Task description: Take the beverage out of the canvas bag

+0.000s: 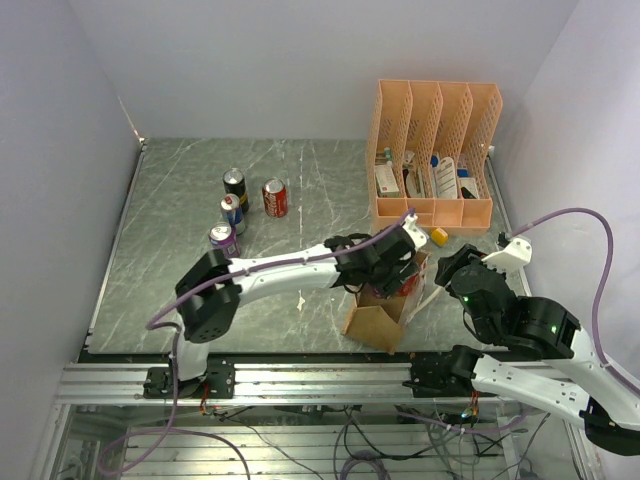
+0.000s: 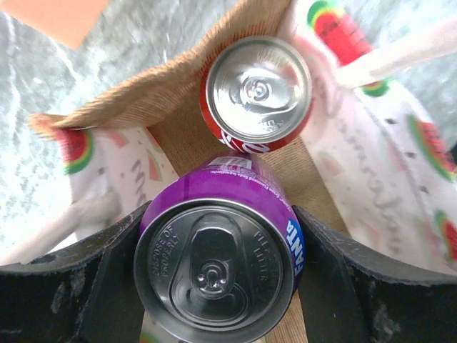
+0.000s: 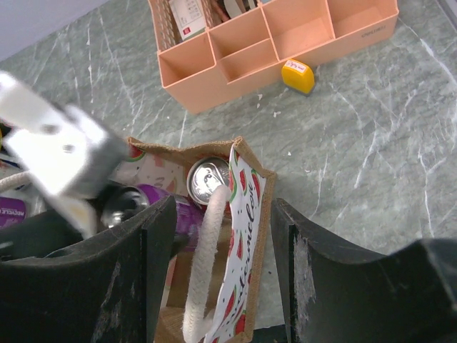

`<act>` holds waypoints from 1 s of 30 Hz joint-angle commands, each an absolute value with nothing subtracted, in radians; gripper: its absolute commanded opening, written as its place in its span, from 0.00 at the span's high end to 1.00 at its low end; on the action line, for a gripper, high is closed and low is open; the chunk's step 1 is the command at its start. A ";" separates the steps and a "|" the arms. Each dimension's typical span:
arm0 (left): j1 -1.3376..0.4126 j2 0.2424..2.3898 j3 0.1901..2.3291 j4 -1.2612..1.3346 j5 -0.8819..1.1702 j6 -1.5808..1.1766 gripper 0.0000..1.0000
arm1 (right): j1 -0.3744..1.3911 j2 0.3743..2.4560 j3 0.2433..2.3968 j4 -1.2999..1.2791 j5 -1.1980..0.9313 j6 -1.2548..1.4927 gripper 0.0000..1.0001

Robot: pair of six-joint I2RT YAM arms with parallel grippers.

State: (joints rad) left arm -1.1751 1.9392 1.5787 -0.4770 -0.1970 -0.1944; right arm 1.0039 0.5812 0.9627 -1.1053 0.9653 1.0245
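The canvas bag [image 1: 378, 318] stands open at the table's front middle, tan with a watermelon-print lining [image 2: 400, 164] and white rope handles [image 3: 206, 250]. My left gripper [image 1: 396, 262] reaches into it from above and is shut on a purple Fanta can [image 2: 218, 257], one finger [image 2: 93, 286] on each side. A red can [image 2: 258, 93] stands upright behind it in the bag. My right gripper [image 3: 223, 207] is open, and its fingers [image 3: 314, 271] are in the air to the right of the bag; the bag's right wall [image 3: 250, 207] and one handle show between them in its view. The red can's top [image 3: 209, 179] and the purple can [image 3: 184, 209] show there too.
A peach-orange file organizer [image 1: 435, 150] with small boxes stands at the back right. A small yellow object [image 1: 439, 236] lies in front of it. Several cans [image 1: 274, 197] stand at the back left. Walls close the table on the left, right and back.
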 commanded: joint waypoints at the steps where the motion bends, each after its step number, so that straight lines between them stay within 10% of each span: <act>1: -1.172 1.778 1.630 -0.449 -0.173 -0.215 0.65 | 1.008 0.574 0.963 -1.112 0.996 1.036 0.45; 30: -1.172 0.994 1.103 -0.769 -0.476 -0.452 0.93 | 1.008 0.594 0.961 -1.097 0.986 1.016 0.45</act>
